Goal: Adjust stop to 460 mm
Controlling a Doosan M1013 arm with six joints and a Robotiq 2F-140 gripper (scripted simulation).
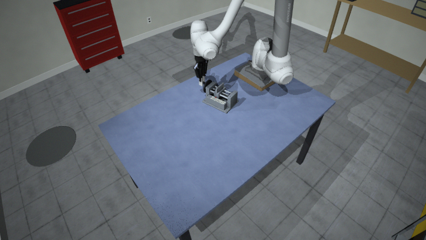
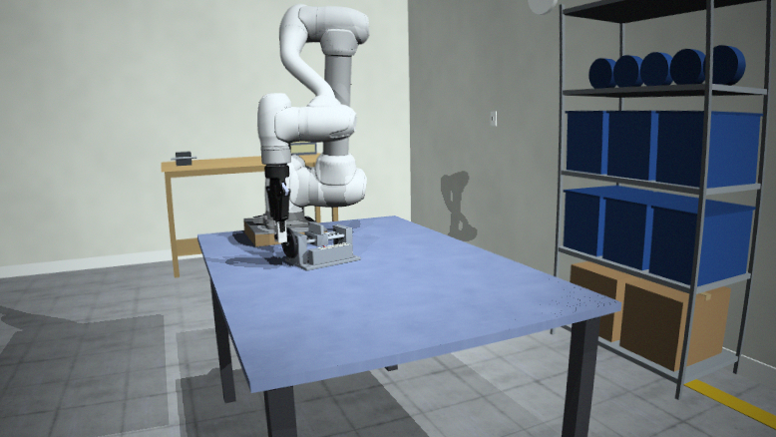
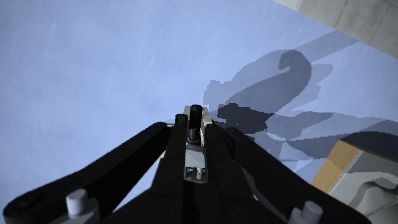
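Top view: the gripper (image 1: 202, 84) hangs straight down at the far end of the stop jig (image 1: 220, 99), which sits on the far part of the table (image 1: 178, 154) near the arm's base; it is pinched narrow on the handwheel (image 1: 207, 85), prob. so wrist motion cranks the stop.

Exterior view: the wheel (image 2: 289, 243) is on the jig's left end, the rack (image 2: 705, 163) holds blue bins & discs w/ brown boxes below, well apart.

Wrist view: fingers clamp a small dark knob (image 3: 194, 119); scale unreadable, so 460 can't be confirmed.
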